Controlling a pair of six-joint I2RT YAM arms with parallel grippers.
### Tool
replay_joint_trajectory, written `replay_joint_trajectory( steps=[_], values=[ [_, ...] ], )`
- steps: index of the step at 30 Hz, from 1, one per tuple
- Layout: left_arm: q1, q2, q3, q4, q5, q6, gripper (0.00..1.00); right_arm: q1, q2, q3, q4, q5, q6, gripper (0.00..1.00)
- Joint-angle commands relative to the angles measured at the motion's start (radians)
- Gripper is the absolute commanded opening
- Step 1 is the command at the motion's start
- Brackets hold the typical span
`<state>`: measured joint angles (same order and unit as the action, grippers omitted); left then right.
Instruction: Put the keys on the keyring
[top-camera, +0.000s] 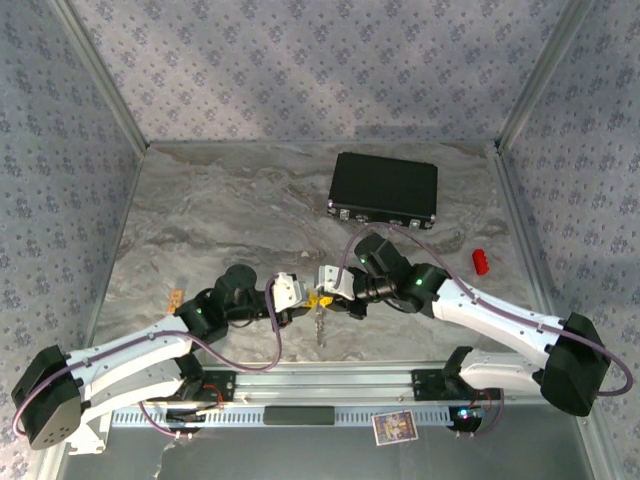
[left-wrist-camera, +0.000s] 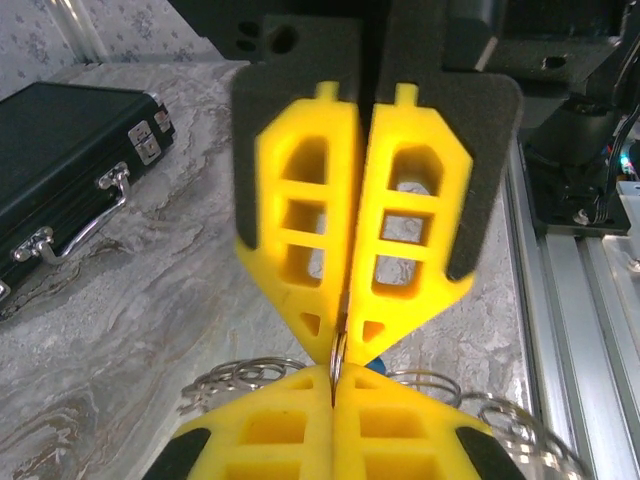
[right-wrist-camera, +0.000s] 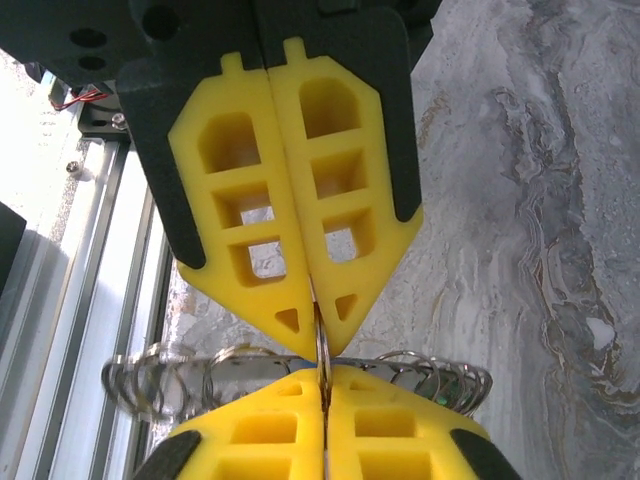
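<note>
Both grippers meet tip to tip well above the front middle of the table. The keyring (left-wrist-camera: 338, 352) is a thin silver ring seen edge-on, pinched between both pairs of yellow fingertips. Its chain-like loops (left-wrist-camera: 240, 375) fan out to either side, also in the right wrist view (right-wrist-camera: 440, 380). My left gripper (left-wrist-camera: 335, 385) is shut on the keyring, and my right gripper (right-wrist-camera: 323, 385) is shut on the same keyring from the opposite side. In the top view a metal strand (top-camera: 320, 325) hangs below the joined tips. A blue speck (left-wrist-camera: 375, 365) peeks out behind the tips; the keys are otherwise hidden.
A black rectangular case (top-camera: 385, 190) with metal latches lies at the back right. A small red object (top-camera: 481, 261) sits near the right wall. A tiny orange piece (top-camera: 175, 296) lies at the left. The aluminium rail (top-camera: 320, 385) runs along the near edge.
</note>
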<state>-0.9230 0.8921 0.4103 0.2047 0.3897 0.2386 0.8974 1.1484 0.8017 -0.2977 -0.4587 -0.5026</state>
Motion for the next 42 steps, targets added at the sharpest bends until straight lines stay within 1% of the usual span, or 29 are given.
replay_joint_trajectory(
  steps=[1,4,8,16,22,23,27,31,32,34,35,36,37,38,42],
  values=[
    [0.001,-0.008,0.008,0.06,0.019,-0.011,0.0,-0.014,-0.045,-0.014,0.051,-0.03,0.04,0.16],
    [0.002,-0.011,-0.035,0.158,0.024,-0.053,0.0,-0.043,-0.076,-0.067,0.109,-0.085,0.097,0.21],
    [0.002,-0.014,-0.083,0.262,0.038,-0.103,0.0,-0.051,-0.099,-0.12,0.169,-0.104,0.146,0.24],
    [0.002,-0.039,-0.141,0.349,0.021,-0.139,0.0,-0.057,-0.109,-0.171,0.243,-0.102,0.174,0.26],
    [0.002,-0.039,-0.15,0.369,0.041,-0.151,0.0,-0.056,-0.087,-0.175,0.292,-0.113,0.185,0.25],
    [0.001,-0.039,-0.151,0.369,0.046,-0.152,0.0,-0.057,-0.082,-0.172,0.297,-0.124,0.186,0.24],
    [0.002,-0.045,-0.151,0.368,0.057,-0.152,0.0,-0.057,-0.069,-0.164,0.303,-0.153,0.191,0.15],
    [0.002,-0.046,-0.151,0.37,0.055,-0.149,0.0,-0.057,-0.07,-0.165,0.306,-0.166,0.19,0.14],
    [0.003,-0.046,-0.151,0.37,0.054,-0.149,0.0,-0.057,-0.07,-0.164,0.305,-0.169,0.189,0.12],
    [0.002,-0.047,-0.151,0.368,0.051,-0.147,0.0,-0.057,-0.069,-0.16,0.3,-0.17,0.185,0.04],
    [0.001,-0.047,-0.15,0.363,0.047,-0.145,0.01,-0.057,-0.071,-0.158,0.294,-0.169,0.181,0.0],
    [0.001,-0.049,-0.145,0.349,0.04,-0.143,0.06,-0.057,-0.07,-0.151,0.28,-0.167,0.174,0.0],
    [0.002,-0.051,-0.138,0.324,0.029,-0.135,0.15,-0.056,-0.069,-0.143,0.262,-0.161,0.165,0.0],
    [0.002,-0.055,-0.13,0.297,0.021,-0.125,0.18,-0.056,-0.069,-0.134,0.243,-0.153,0.154,0.0],
    [0.002,-0.069,-0.091,0.173,0.0,-0.079,0.2,-0.044,-0.053,-0.072,0.107,-0.105,0.077,0.0]
  ],
)
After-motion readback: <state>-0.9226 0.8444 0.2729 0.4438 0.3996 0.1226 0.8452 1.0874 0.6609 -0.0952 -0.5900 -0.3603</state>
